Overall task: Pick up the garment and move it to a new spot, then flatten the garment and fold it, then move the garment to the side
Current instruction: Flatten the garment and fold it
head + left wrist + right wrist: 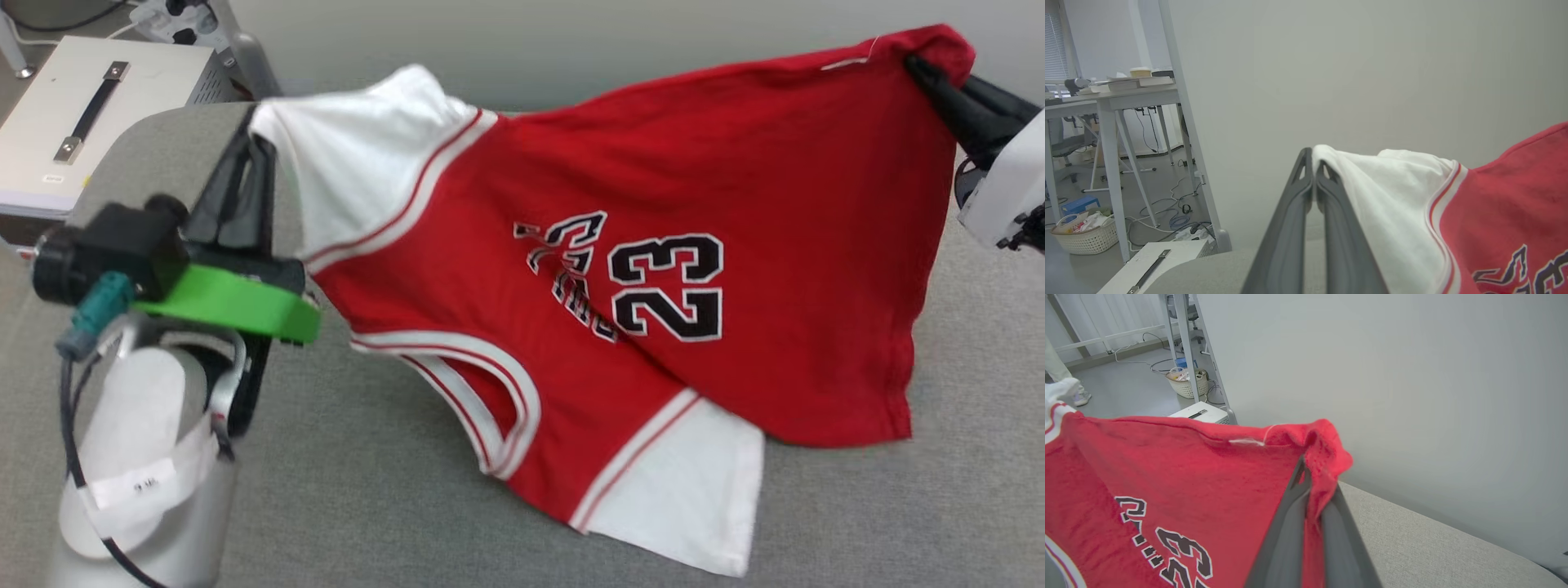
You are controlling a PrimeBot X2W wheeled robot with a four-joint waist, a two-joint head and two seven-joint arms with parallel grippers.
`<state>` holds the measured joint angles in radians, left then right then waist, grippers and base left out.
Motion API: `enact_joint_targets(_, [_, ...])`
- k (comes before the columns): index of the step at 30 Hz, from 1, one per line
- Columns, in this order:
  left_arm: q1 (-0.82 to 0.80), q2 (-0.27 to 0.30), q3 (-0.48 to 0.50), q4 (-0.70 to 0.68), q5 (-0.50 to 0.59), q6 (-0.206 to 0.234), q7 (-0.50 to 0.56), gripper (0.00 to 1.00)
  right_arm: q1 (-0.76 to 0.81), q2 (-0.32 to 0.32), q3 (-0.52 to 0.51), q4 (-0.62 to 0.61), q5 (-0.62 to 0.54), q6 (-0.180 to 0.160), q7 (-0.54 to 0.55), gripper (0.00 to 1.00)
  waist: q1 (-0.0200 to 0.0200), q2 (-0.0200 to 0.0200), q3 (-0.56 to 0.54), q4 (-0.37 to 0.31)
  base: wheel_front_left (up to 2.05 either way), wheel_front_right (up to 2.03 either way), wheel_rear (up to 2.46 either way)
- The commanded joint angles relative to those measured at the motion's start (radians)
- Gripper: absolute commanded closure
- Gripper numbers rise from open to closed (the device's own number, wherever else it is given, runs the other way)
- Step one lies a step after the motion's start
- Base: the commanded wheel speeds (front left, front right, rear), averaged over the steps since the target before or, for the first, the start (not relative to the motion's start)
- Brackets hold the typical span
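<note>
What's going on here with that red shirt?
The robot has the red shirt pinched in both tools and stretched between them. Its left tool is shut on a white sleeve. Its right tool is shut on a hem corner. The upper edge is lifted, while the lower part trails on the grey cushion. It isn't laid flat yet.
</note>
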<state>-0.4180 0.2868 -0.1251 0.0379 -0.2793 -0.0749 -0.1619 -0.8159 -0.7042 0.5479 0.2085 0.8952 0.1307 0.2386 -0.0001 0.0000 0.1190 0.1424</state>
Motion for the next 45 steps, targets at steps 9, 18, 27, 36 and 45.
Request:
enact_joint_targets(9, [-0.311,0.035,-0.024,-0.004,0.003,-0.025,0.077,1.00,-0.044,0.049,-0.133,-0.071,-0.108,0.000,0.011,1.00,0.0001,0.0000,0.040,-0.046,0.00,0.00,0.00])
enact_joint_targets(18, [-0.681,0.047,-0.048,0.084,-0.033,-0.045,0.104,1.00,-0.297,0.086,-0.225,-0.070,-0.225,0.000,0.091,1.00,0.0001,0.0000,0.234,-0.042,0.00,0.00,0.00])
enact_joint_targets(27, [-1.080,0.072,-0.086,0.265,-0.062,-0.054,0.099,1.00,-0.669,0.116,-0.204,0.050,-0.336,0.000,0.090,1.00,0.0001,0.0000,0.409,-0.040,0.00,0.00,0.00])
enact_joint_targets(36, [-1.338,0.077,-0.123,0.463,-0.086,-0.055,0.021,1.00,-0.934,0.156,-0.089,0.260,-0.370,0.000,0.004,1.00,0.0001,0.0000,0.479,-0.048,0.00,0.00,0.00])
enact_joint_targets(45, [-1.393,0.104,-0.193,0.574,-0.118,-0.056,-0.026,1.00,-1.032,0.183,0.012,0.424,-0.336,0.000,-0.077,1.00,0.0001,0.0000,0.514,-0.056,0.00,0.00,0.00])
